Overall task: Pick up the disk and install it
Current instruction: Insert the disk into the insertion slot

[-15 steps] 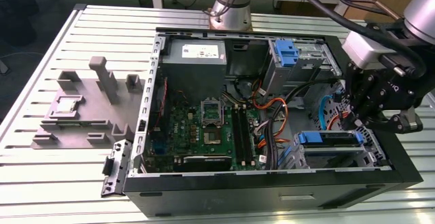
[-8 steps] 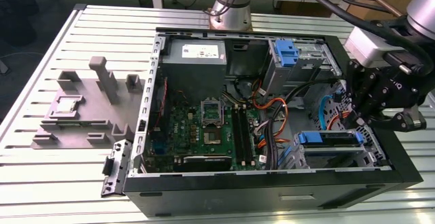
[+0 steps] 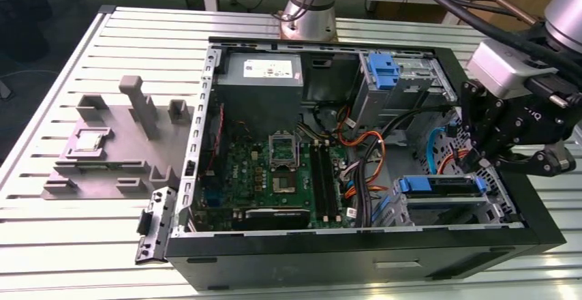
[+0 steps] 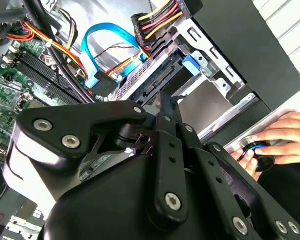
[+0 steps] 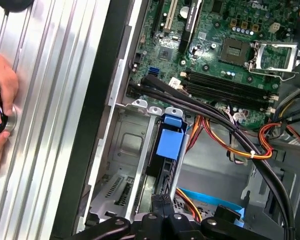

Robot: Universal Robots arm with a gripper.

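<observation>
tabletop, exterior view [image 3: 109,245]: pale slatted metal, carrying everything.
computer case [image 3: 364,262]: black, side open, filling the middle of the frame and the exterior view's right; green motherboard [image 3: 272,170] inside.
grey fixture [image 3: 118,143]: on the tabletop at the exterior view's left, just beside the case.
disk [image 3: 440,186]: seated in the drive cage in the case's lower corner, at the exterior view's right, blue carrier edge facing up.
blue bracket [image 3: 383,68]: in the upper bay of the case, well apart from the disk.
claw [image 3: 518,167]: over the case wall at the exterior view's right, just beside the disk; pressed together.

claw, second wrist view [image 4: 162,100]: black linkages close to the camera, tip pointing toward the disk [image 4: 155,82]; cannot tell whether touching.
disk: inside its metal cage, near the blue flat cable [image 4: 97,45].
hand [image 4: 282,132]: on the tabletop outside the case, resting on a round black device [image 4: 255,149] with a blue ring.

disk, first wrist view [image 5: 169,142]: on edge in the cage, between the case wall and the black cable bundle [image 5: 215,115].
claw [image 5: 162,207]: directly in line with the disk's edge, near it.
hand [image 5: 0,95]: on the tabletop [image 5: 45,100], well apart from the case opening.
motherboard [image 5: 225,55]: beyond the cage.
</observation>
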